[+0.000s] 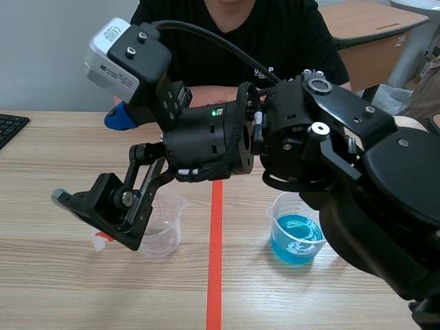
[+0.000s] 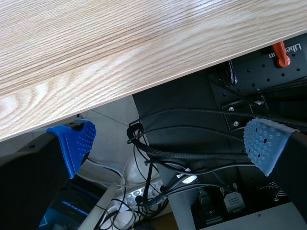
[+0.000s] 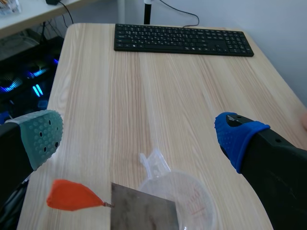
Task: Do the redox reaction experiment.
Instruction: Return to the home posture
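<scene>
Two beakers: clear beaker (image 1: 168, 234), blue-liquid beaker (image 1: 295, 237).

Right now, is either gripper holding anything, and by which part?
Nothing is held. Both the left gripper and right gripper are open; the metal sheet touches neither pad.

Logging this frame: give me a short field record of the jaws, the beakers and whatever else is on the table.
right jaws: open, above the clear beaker; arm lies across the tape
left jaws: open, off the table edge
clear beaker: upright, looks empty
blue beaker: blue liquid, other side of the tape
metal sheet: grey, by the clear beaker's rim; orange tab at its corner
keyboard: ahead of right jaws
person: seated across
</scene>
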Tool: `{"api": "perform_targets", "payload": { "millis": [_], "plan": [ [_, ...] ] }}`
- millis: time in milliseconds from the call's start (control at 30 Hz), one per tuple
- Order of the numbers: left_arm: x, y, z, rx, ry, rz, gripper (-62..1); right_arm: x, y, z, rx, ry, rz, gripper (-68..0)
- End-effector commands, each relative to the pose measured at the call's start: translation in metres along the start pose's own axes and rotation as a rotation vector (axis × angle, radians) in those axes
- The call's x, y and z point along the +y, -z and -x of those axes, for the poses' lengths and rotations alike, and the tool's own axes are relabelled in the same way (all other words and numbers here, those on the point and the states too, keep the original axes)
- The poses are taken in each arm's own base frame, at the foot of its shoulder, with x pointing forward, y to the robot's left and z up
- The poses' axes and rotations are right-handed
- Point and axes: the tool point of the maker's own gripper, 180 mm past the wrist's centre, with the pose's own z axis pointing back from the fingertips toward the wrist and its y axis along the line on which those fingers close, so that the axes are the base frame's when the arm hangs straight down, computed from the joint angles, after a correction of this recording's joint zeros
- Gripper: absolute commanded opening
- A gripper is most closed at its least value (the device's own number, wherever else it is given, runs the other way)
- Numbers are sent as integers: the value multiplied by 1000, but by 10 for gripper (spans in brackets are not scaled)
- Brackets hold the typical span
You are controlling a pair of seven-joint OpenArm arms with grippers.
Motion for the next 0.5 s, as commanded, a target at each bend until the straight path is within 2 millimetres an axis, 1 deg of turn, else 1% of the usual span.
{"api": "perform_targets", "payload": {
  "millis": [0, 133, 200, 300, 467],
  "plan": [
    [-3, -1, -4, -16, -4, 5, 14, 2, -2, -6, -24, -2, -6, 4],
    [-3, -1, -4, -16, -4, 5, 14, 8, -11, 5, 0, 10, -8, 4],
    [-3, -1, -4, -16, -4, 5, 14, 5, -19, 10, 8, 15, 26, 4],
    [-3, -1, -4, -16, -4, 5, 14, -6, -38, 8, -12, 12, 110, 4],
    [-3, -1, -4, -16, -4, 5, 14, -27, -78, -3, -41, -36, 259, 4]
  ]
}}
